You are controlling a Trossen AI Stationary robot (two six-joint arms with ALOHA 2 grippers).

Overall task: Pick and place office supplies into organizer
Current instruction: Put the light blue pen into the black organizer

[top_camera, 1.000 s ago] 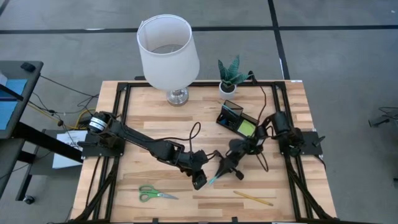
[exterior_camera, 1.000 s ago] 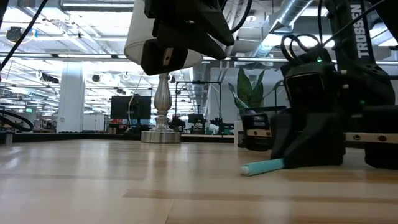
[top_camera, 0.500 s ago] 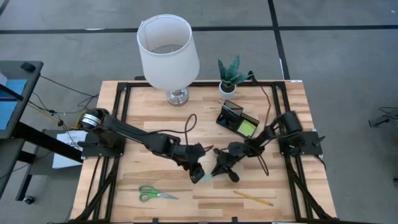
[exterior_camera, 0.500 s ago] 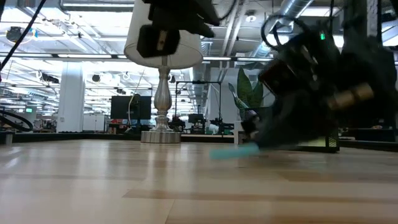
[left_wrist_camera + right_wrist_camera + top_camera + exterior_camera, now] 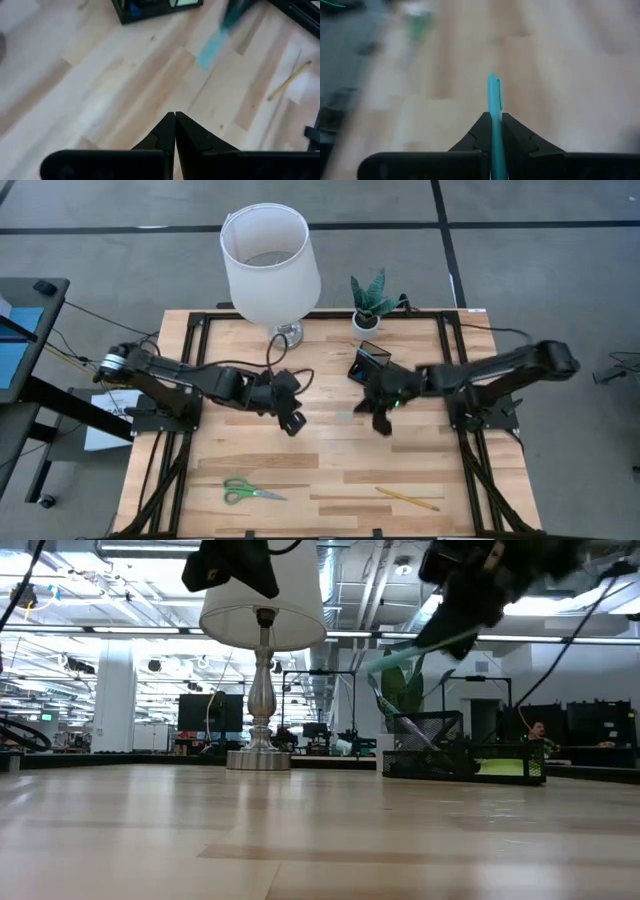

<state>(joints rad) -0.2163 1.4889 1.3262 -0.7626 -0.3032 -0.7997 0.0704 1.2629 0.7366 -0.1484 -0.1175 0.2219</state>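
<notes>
My right gripper (image 5: 493, 116) is shut on a slim teal pen (image 5: 494, 95) and hangs high over the table's middle (image 5: 378, 418), just in front of the black organizer (image 5: 371, 361). My left gripper (image 5: 175, 117) is shut with nothing in it, raised above the table left of centre (image 5: 291, 421). The organizer (image 5: 460, 755) stands on the table with a lime pad (image 5: 500, 768) in it. Green-handled scissors (image 5: 250, 492) and a yellow pencil (image 5: 406, 498) lie flat near the front edge. My right gripper pinches the teal pen between its two fingers, with the pen lying along the fingers and its free part (image 5: 493, 102) sticking out ahead of the tips. The pen is lifted clear of the table and slants downward from the gripper (image 5: 400, 655).
A white-shaded lamp (image 5: 265, 260) on a silver base and a small potted plant (image 5: 370, 302) stand along the far edge. Bare wood lies between the two grippers and the front edge. Black frame rails run down both sides of the table.
My right gripper has risen high off the table and gone toward the far edge and the organizer, tipping up from pointing down. The teal pen, whose end lay on the wood, is now lifted clear. My left gripper has risen and drawn back toward the far left.
</notes>
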